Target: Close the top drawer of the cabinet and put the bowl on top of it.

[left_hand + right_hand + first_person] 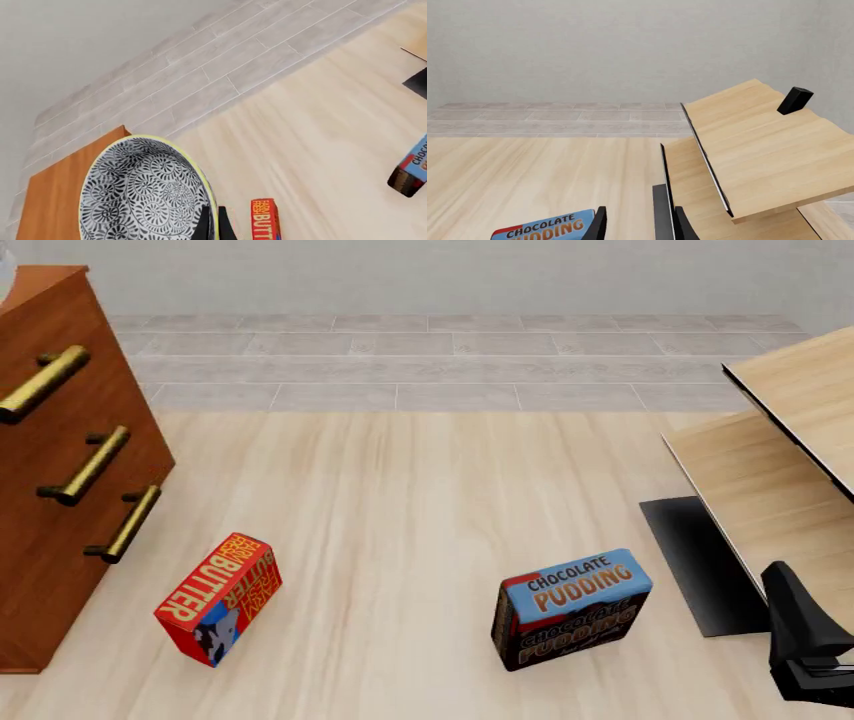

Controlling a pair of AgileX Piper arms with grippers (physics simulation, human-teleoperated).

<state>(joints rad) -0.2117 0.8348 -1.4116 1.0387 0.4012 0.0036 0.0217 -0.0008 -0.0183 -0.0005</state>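
Left wrist view: your left gripper (212,225) shows only as dark finger tips at the frame edge, and the bowl (143,192) sits right against them, its cream rim passing between the tips, so the fingers are clamped on the bowl's rim. The patterned inside of the bowl faces the camera. Behind the bowl, on the far side from the fingers, you see the flat reddish-brown top of the cabinet (63,195). The red butter box (265,220) lies on the floor just beside the finger tips. The chocolate pudding box (412,167) is well apart from them.

Front view: the cabinet (47,570) stands with all three brass handles showing. The top drawer (47,380) looks flush with the two below it. Left gripper is out of this frame, and only a sliver of the bowl shows at the top left corner. Your right gripper (807,640) shows as a dark shape low at the right edge; you cannot tell its finger state here. The butter box (220,598) and pudding box (571,608) stand on the floor.

Right wrist view: right gripper (637,220) fingers (662,212) are apart with nothing between them. The pudding box (544,227) is just beside the fingers. The pale wood furniture (747,150) lies ahead, beyond them.
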